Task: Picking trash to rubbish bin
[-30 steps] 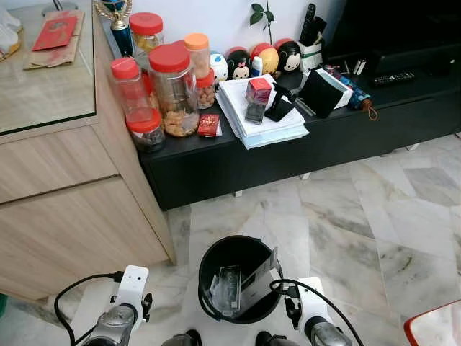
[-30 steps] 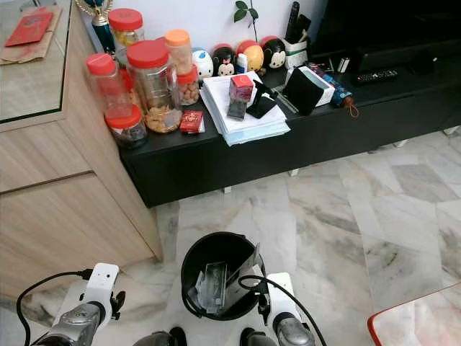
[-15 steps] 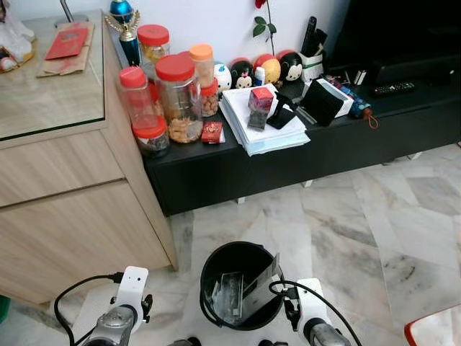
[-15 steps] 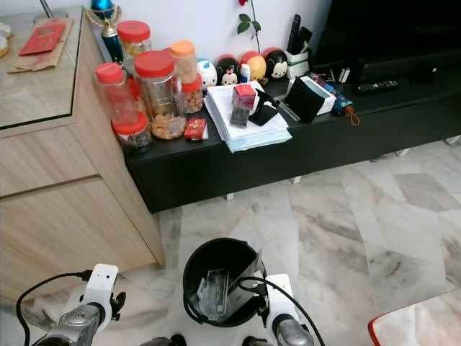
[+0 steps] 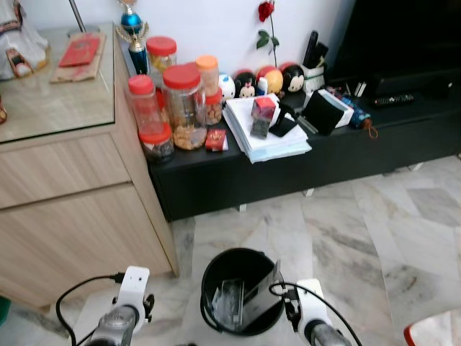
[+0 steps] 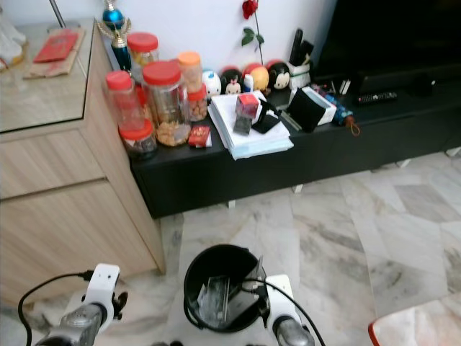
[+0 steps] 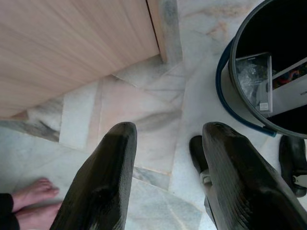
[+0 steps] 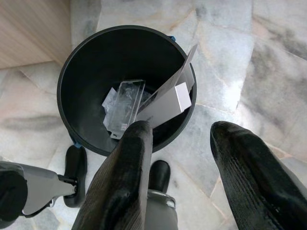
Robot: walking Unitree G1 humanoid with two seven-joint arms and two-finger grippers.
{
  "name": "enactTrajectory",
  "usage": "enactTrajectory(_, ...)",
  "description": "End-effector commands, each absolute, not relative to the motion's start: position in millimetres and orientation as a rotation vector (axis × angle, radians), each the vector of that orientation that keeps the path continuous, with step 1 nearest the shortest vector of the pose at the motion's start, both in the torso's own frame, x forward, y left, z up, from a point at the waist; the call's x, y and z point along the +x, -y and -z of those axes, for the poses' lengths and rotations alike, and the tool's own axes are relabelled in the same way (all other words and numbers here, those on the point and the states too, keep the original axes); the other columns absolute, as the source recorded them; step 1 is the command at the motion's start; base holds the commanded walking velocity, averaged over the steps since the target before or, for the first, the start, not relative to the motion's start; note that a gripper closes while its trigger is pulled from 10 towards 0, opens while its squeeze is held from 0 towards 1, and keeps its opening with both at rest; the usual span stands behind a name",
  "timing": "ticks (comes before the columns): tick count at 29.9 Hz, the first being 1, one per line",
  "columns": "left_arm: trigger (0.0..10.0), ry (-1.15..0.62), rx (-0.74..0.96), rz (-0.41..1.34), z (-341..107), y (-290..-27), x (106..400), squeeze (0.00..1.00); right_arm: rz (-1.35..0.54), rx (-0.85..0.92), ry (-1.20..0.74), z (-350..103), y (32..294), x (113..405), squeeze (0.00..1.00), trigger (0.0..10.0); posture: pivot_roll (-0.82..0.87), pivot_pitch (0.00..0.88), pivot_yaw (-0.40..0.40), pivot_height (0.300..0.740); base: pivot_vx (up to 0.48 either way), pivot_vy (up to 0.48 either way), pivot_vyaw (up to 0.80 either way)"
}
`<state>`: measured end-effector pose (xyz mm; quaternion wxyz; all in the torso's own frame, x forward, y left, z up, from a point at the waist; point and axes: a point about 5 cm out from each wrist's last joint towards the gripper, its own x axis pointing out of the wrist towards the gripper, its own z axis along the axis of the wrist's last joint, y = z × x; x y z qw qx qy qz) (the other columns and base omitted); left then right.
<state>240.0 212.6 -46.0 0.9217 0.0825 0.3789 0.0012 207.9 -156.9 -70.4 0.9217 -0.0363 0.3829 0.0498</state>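
While the round black plastic rubbish bin (image 5: 241, 292) stood on the marble floor (image 5: 374, 231) just before the robot, it already held a clear plastic packet (image 8: 123, 109) and a grey-white card box (image 8: 165, 98) leaning on its rim. Both the left gripper (image 7: 168, 167) and right gripper (image 8: 180, 158) hung low with fingers apart, empty. Doing this well probably meant scanning for more litter. Compared with a second earlier, the view had tilted up a little, showing more of the wall above the black low cabinet (image 5: 302, 155)

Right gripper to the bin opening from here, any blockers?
Probably not. The right gripper hangs open just above the rim of the black bin, nothing between them. A grey box leans inside but leaves the mouth mostly free.
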Motion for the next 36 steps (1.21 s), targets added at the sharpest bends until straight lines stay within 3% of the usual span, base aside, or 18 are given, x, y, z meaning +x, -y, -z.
enactTrajectory(1, 10.0, -0.803, 0.153, -0.015, 50.6, -215.2, 232.7, 0.00, -0.108, -0.073, -0.800, 72.5, 155.2, 204.4, 0.00, 10.0, 0.11, 0.062, -0.003, 0.740, -0.277, 0.000, 0.00)
enactTrajectory(36, 10.0, -0.802, 0.151, -0.013, 50.4, -214.7, 233.2, 0.00, -0.120, -0.074, -0.792, 71.8, 152.2, 205.6, 0.00, 10.0, 0.12, 0.066, -0.002, 0.740, -0.260, 0.000, 0.00)
